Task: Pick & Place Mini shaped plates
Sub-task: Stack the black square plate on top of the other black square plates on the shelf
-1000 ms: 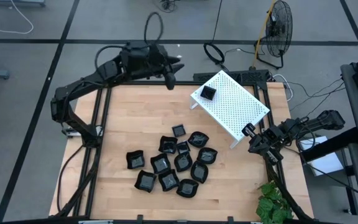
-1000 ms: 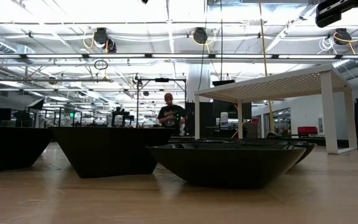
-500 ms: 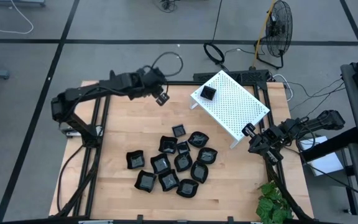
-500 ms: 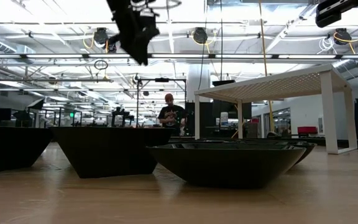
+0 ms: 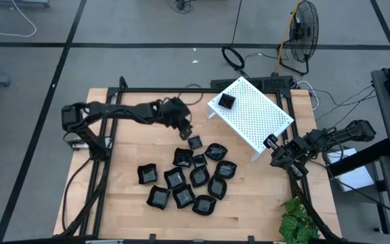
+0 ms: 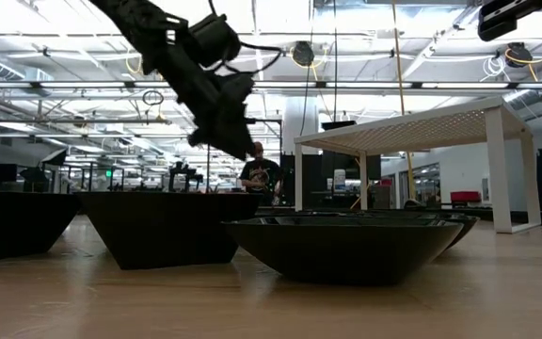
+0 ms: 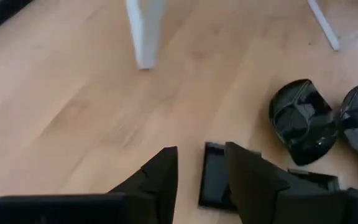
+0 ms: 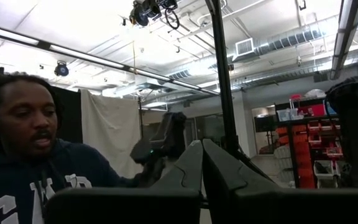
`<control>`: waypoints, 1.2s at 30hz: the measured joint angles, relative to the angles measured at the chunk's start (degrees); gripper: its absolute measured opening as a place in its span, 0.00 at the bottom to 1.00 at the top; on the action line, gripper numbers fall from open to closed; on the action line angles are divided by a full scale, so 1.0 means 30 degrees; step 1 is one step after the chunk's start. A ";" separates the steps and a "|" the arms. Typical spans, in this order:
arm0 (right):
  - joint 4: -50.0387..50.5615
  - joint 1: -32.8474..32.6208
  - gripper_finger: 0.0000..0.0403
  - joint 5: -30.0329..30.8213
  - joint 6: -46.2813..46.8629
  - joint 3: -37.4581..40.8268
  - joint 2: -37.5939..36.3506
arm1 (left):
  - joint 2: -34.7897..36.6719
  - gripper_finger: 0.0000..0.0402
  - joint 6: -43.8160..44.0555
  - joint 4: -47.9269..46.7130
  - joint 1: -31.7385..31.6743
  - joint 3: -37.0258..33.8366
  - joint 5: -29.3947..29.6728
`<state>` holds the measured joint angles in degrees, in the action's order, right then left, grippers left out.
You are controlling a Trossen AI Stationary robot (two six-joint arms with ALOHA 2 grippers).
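Several glossy black mini shaped plates lie clustered on the wooden table; the low view shows them as dark bowls. A small square plate lies at the cluster's far edge and also shows in the left wrist view. One more plate sits on top of the white perforated rack. My left gripper is open, slants down and hangs above the table, just short of the square plate, with nothing between its fingers. My right gripper waits shut at the table's right edge, pointing up.
The rack stands on white legs at the table's far right. A green plant sits at the near right corner, and a fan stands beyond the far edge. A person shows in the right wrist view. Bare wood lies left of the cluster.
My left gripper has come down from high over the table's far edge toward the plates, tipping to point downward, and now hangs just above the small square plate. The plates and the rack have not moved.
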<state>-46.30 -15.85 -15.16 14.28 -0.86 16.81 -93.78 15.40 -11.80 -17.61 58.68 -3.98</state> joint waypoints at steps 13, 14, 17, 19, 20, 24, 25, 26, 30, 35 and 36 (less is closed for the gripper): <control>-0.0049 -0.0002 0.00 0.0002 -0.0005 0.0002 0.0033 | -0.3316 0.61 -0.0869 0.0249 0.2197 0.0537 0.1197; -0.0042 0.0002 0.00 0.0002 0.0000 0.0006 0.0033 | -0.3475 0.60 -0.1049 0.0348 0.2201 0.0540 0.1499; -0.0044 0.0003 0.00 0.0002 -0.0005 0.0000 0.0033 | -0.3887 0.57 -0.1240 0.0294 0.2155 0.0538 0.2193; -0.0015 -0.0002 0.00 0.0002 0.0001 0.0000 0.0040 | -0.4040 0.55 -0.1433 0.0491 0.2064 0.0544 0.2197; -0.0036 0.0003 0.00 0.0002 -0.0003 0.0005 0.0035 | -0.4042 0.53 -0.1594 0.0346 0.1995 0.0538 0.2193; -0.0044 -0.0004 0.00 0.0002 -0.0005 0.0000 0.0033 | -0.4013 0.48 -0.1997 0.0500 0.1980 0.0537 0.2219; -0.0041 -0.0004 0.00 0.0002 0.0002 0.0000 0.0033 | -0.4013 0.47 -0.2134 0.0493 0.1955 0.0537 0.2220; -0.0029 0.0003 0.00 0.0002 -0.0004 0.0006 0.0039 | -0.4013 0.46 -0.2288 0.0499 0.1967 0.0537 0.2219; -0.0041 0.0003 0.00 0.0002 -0.0005 0.0003 0.0033 | -0.4445 0.41 -0.2733 0.0620 0.1967 0.0551 0.2171; -0.0022 0.0003 0.00 0.0009 -0.0005 0.0007 0.0033 | -0.5192 0.37 -0.2600 0.1056 0.1895 0.0571 0.1460; -0.0036 0.0003 0.00 0.0009 -0.0005 0.0000 0.0033 | -0.5208 0.36 -0.2608 0.1046 0.1895 0.0573 0.1477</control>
<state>-46.41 -15.84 -15.14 14.26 -0.86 16.91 -109.40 7.58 -8.66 -11.92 60.40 0.45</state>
